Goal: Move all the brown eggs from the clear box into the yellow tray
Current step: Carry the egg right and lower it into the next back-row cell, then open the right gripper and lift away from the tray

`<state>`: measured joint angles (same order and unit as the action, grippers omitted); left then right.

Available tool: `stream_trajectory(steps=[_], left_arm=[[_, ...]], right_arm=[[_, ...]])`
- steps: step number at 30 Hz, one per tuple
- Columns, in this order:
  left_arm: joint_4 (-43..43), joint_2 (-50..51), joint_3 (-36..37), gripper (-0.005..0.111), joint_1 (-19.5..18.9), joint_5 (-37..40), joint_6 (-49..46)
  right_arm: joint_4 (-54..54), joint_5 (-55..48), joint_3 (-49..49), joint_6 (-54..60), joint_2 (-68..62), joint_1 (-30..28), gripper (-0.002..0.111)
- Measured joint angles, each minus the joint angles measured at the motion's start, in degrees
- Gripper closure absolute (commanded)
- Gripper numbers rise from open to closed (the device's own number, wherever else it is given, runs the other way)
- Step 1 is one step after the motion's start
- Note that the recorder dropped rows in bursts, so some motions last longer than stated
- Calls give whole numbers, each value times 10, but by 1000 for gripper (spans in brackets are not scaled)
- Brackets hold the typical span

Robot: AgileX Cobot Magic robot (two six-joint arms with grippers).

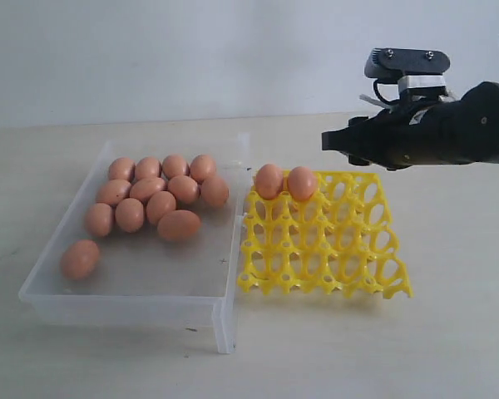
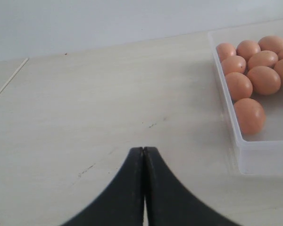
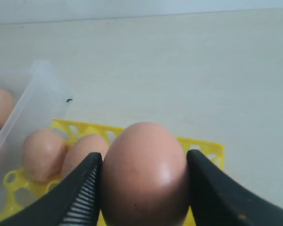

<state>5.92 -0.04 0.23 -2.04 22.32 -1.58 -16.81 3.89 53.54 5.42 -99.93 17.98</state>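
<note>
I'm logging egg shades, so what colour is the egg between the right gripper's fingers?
Plain light reddish-brown; the egg shows best in the right wrist view.

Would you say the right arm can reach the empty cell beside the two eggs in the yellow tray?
Probably yes: the right gripper, holding an egg, hangs above the yellow tray's far row, and nothing covers that cell.

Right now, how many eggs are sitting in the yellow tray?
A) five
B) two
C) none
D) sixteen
B: two eggs sit side by side in an edge row of the tray, while a third egg is held in the right gripper.
</note>
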Motion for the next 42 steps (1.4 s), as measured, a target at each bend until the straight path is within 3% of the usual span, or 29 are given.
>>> stream_trajectory(steps=[6, 42], left_arm=[[0, 0, 0, 107, 0, 0, 0], [0, 0, 0, 107, 0, 0, 0]], right_arm=[[17, -39, 79, 0, -77, -8, 108], [19, 4, 87, -8, -144, 6, 108]])
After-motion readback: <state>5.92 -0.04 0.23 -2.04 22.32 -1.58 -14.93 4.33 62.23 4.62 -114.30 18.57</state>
